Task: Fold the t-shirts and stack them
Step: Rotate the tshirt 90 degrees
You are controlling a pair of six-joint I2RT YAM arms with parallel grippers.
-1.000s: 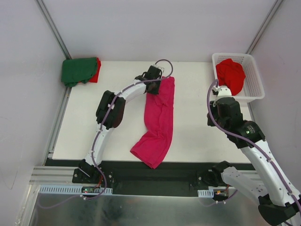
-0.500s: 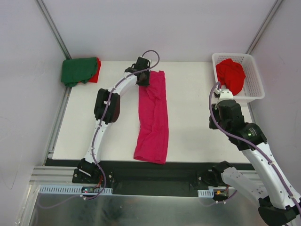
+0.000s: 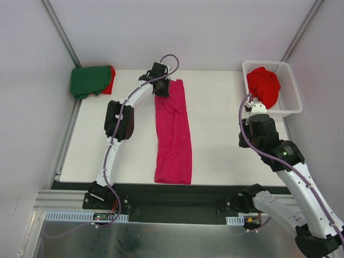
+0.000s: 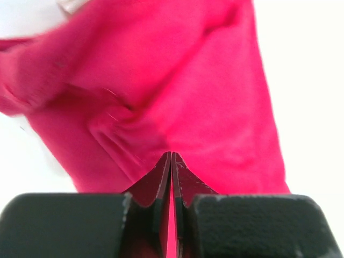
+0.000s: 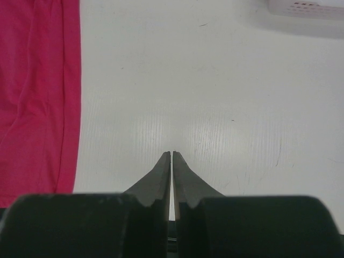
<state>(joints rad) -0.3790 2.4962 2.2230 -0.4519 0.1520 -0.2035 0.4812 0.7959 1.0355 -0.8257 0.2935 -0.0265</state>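
Two pincers are mine, and both are closed. My left pincer is clamped on the far end of the magenta shirt, at upper centre of the overhead frame. I judge this is so the cloth lies drawn out as one long narrow strip down the middle of the table, ready to fold end over end. My right pincer grips nothing and hovers over bare table right of the strip, below the basket that holds a red shirt. At upper left, the green shirt lies folded on a second red shirt, which looks like the start of the stack.
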